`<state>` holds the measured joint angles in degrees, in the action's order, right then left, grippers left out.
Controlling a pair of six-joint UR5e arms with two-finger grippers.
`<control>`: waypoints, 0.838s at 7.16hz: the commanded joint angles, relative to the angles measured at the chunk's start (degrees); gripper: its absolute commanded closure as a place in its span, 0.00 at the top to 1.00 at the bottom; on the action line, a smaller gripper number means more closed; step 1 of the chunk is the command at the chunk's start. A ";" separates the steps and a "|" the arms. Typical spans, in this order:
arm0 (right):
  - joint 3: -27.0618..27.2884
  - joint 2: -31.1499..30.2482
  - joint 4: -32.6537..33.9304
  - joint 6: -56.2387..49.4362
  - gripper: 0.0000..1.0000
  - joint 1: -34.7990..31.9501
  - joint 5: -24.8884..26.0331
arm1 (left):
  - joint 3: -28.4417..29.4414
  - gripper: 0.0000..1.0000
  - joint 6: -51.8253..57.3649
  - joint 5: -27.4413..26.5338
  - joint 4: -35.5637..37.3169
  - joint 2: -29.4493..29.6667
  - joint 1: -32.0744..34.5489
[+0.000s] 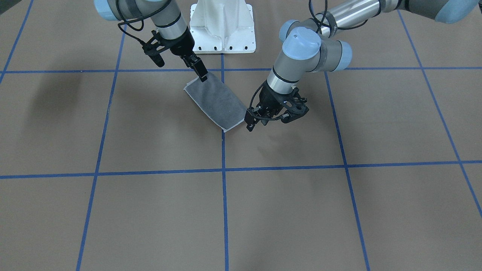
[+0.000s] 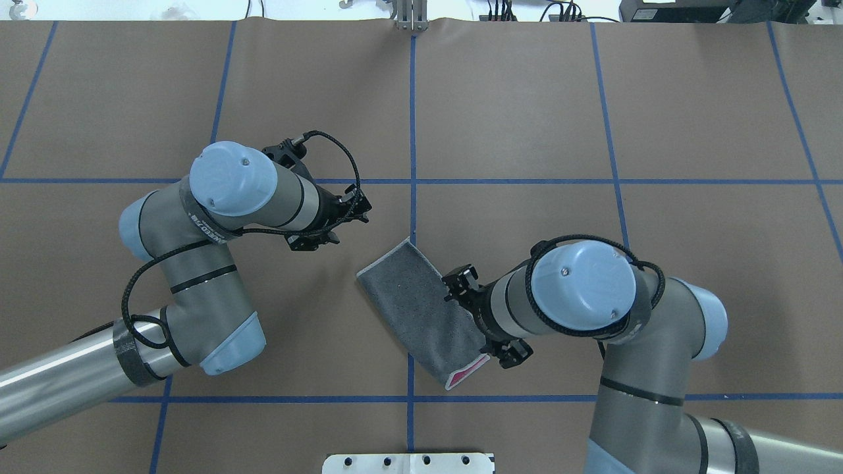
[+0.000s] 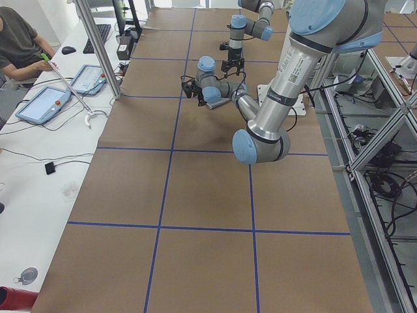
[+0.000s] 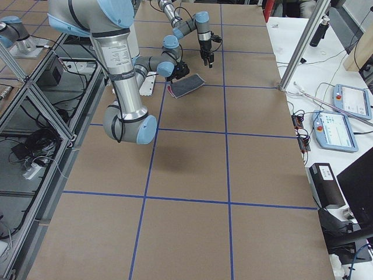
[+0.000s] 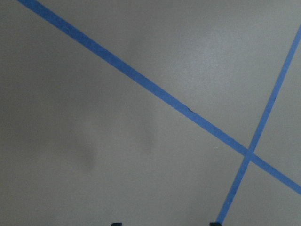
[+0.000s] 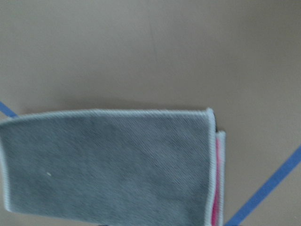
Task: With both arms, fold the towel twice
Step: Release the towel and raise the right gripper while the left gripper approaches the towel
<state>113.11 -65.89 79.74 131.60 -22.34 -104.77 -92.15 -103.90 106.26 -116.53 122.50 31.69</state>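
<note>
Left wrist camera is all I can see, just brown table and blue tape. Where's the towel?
Observer: The towel lies across the centre tape line, folded once, grey side up.
Operator: Is my left gripper touching it?
Observer: No. The left gripper is open beside the end farthest from the pedestal, and the overhead view shows bare table between them.
Operator: And the right one?
Observer: The right gripper points down at the towel corner nearest the pedestal. It is open, not clamped.
</note>
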 commanded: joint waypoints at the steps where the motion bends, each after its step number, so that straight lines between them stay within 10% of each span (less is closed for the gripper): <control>1: -0.69 0.14 0.33 -5.29 1.00 -6.37 -2.89 | -0.22 0.56 -0.16 -0.35 -0.10 -0.51 -2.93; 6: -3.16 0.76 0.06 -7.06 1.00 -8.86 -5.45 | 0.56 0.46 0.27 -0.26 0.07 -0.42 -5.94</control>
<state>110.21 -65.18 79.82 124.64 -31.14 -110.10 -91.97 -103.93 105.97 -116.49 122.02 25.97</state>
